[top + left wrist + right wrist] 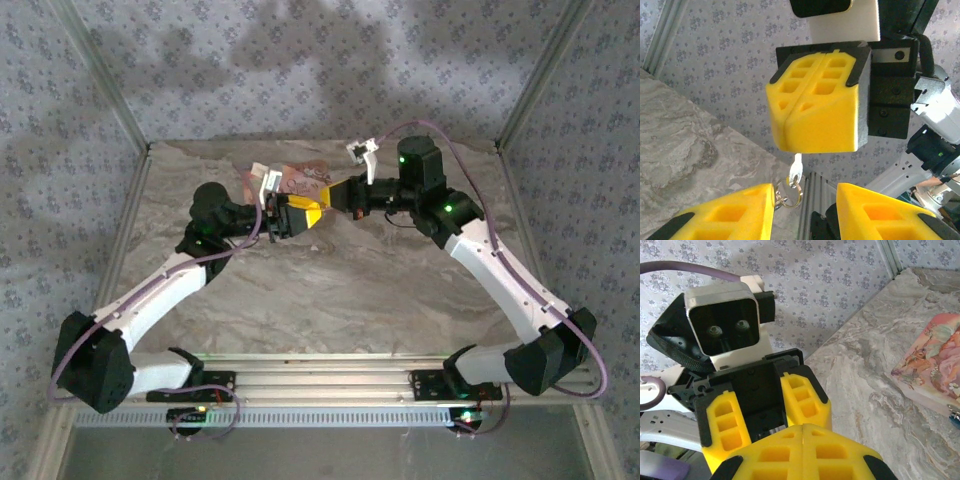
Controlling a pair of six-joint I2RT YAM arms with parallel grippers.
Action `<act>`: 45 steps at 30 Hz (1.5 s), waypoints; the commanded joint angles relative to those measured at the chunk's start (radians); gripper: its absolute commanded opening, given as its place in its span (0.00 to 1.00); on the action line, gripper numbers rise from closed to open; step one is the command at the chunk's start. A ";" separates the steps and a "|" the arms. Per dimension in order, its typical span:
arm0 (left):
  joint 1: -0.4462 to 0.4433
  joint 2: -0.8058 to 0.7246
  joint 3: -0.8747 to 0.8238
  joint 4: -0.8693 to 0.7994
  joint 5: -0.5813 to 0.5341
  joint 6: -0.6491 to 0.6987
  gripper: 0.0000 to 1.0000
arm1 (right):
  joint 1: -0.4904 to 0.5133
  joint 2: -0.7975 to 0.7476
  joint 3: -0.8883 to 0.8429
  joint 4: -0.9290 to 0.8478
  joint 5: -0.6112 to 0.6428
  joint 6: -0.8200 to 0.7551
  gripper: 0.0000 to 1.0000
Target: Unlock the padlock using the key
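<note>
Claws two: left claw (762,412) apart, right claw (792,120) clamped on one key (797,169); one padlock (955,419) beside one pink box (935,365).

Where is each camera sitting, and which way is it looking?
Top camera: above and behind, looking down at the table; the left arm and right arm show.
Left wrist camera: on the left arm, facing the shut right gripper holding the key; its own open left gripper below.
Right wrist camera: faces back at the left gripper; right gripper below, pink box right.
The wrist cameras see each other's gripper.
</note>
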 commanded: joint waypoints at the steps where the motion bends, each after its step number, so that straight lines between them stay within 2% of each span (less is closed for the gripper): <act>1: -0.004 0.008 0.028 0.054 0.013 -0.007 0.38 | 0.007 -0.019 -0.002 0.022 -0.027 0.010 0.00; 7: -0.004 0.029 0.036 0.093 0.017 -0.031 0.40 | 0.013 -0.019 -0.003 0.029 -0.029 0.012 0.00; 12: -0.008 0.040 0.050 0.103 0.027 -0.035 0.37 | 0.015 -0.017 -0.006 0.031 -0.028 0.014 0.00; 17: -0.013 0.044 0.051 0.098 0.030 -0.030 0.27 | 0.015 -0.017 -0.009 0.034 -0.025 0.014 0.00; 25: -0.020 0.043 0.050 0.068 0.027 -0.009 0.23 | 0.015 -0.021 -0.021 0.055 -0.018 0.024 0.00; 34: -0.019 0.038 0.044 0.045 0.013 0.009 0.03 | 0.014 -0.030 -0.030 0.059 -0.005 0.026 0.00; 42: -0.014 0.029 0.034 0.032 -0.002 0.011 0.07 | 0.010 -0.050 -0.044 0.071 0.014 0.031 0.00; 45: -0.013 0.026 0.034 0.033 -0.004 0.011 0.23 | 0.010 -0.054 -0.047 0.075 0.021 0.031 0.00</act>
